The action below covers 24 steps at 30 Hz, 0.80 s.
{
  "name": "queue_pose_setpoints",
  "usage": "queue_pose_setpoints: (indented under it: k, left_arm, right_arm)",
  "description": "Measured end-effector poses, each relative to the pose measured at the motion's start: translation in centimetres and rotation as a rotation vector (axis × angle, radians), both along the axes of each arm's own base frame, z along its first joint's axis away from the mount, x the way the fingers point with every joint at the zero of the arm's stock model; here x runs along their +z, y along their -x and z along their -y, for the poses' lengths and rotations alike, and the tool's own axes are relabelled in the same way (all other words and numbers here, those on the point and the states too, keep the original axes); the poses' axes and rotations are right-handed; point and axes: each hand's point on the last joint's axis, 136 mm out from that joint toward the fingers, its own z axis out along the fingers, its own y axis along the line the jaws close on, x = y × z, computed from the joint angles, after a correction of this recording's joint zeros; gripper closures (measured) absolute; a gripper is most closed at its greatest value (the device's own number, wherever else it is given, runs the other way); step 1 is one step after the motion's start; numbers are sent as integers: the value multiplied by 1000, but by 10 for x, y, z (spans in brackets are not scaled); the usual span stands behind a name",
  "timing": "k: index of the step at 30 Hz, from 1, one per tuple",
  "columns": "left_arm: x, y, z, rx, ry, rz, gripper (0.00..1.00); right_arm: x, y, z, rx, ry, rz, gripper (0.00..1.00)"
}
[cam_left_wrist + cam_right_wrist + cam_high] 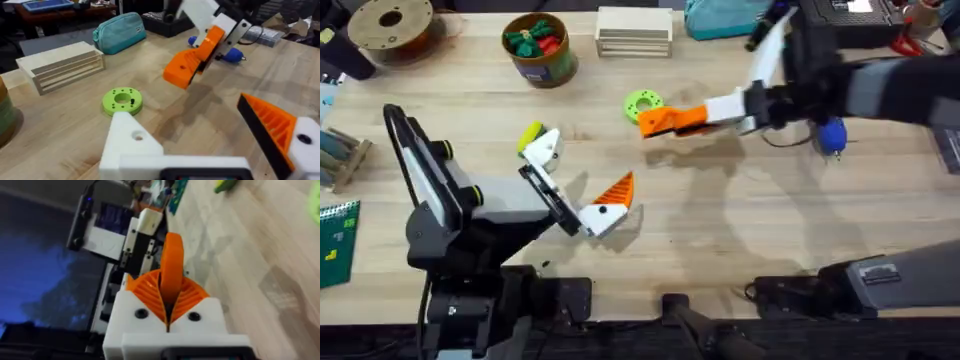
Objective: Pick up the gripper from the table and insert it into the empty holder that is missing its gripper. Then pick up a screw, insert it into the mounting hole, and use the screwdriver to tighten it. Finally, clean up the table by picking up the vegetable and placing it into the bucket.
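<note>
Item: loose orange gripper (pixel 665 121), clamped between the right gripper's (pixel 169 311) ribbed fingers (pixel 142 287), carried above the table (pixel 770 230) near the green disc (pixel 643 103).

Destination: bare white holder (pixel 131 142) on the left gripper (pixel 570 185), whose fingers stand spread, the other carrying its orange pad (pixel 615 189). Holder and part well apart.

Handling note: approach slowly, align the wedge with the holder face, avoid twisting.
</note>
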Motion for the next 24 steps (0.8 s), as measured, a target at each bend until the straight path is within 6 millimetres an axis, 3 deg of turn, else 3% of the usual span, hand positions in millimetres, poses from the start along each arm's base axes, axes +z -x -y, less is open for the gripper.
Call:
queue_pose_setpoints:
  k: [6,11,18,24]
  left_arm:
    - [0,1,1,-6,1,-2,73]
    - [0,4,3,-28,2,-4,73]
    - [-1,6,5,-44,4,-6,74]
    - [-1,8,6,-56,5,-7,73]
  right_arm:
    - [19,2,-40,156,-86,14,995]
    - [30,12,-55,220,-100,-40,995]
    - [29,15,-58,231,-89,-103,995]
    - [4,9,-62,232,-75,-167,995]
